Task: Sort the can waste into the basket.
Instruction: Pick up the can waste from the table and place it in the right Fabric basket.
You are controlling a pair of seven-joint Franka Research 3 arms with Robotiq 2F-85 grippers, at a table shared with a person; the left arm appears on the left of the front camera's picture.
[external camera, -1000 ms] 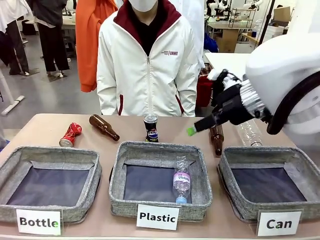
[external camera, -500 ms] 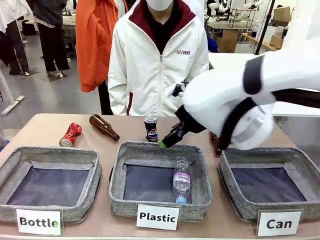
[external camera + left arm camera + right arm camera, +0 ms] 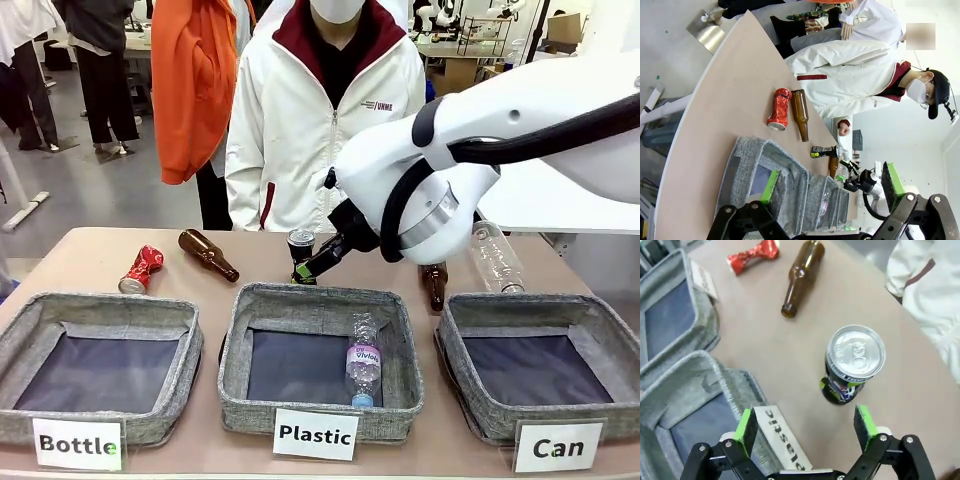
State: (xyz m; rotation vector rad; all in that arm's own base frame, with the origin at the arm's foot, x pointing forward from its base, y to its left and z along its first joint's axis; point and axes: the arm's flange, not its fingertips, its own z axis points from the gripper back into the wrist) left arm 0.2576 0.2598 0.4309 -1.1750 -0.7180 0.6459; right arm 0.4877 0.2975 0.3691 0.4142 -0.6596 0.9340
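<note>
The tan table [image 3: 90, 245] has three grey baskets along its near edge. The basket [image 3: 530, 304] carded "Can" is at the robot's right end, with its dark bottom bare. Your right gripper [image 3: 316, 264] reaches across the middle, over the far rim of the Plastic basket [image 3: 320, 292], and its fingers are spread wide around nothing. The dark can [image 3: 301, 243] stands upright just beyond that rim, in front of the person, so its long axis is vertical and its silver top faces up. From the right wrist camera, the dark can [image 3: 854, 365] sits just ahead of the right gripper [image 3: 805, 423], not yet between the pads. It is off-centre, towards the finger on that picture's right. From the front, the fingertips overlap the can's foot, and you probably cannot tell contact from that angle. The wrist picture shows bare table between them. I judge that you need to shift sideways towards the can before you advance, so the pads close across its round body. The crushed red can [image 3: 141, 268] lies on its side at the far left, beside the brown bottle [image 3: 208, 254], well away from this arm. It is nearer the left gripper [image 3: 831, 183], which hangs open over the left end.
</note>
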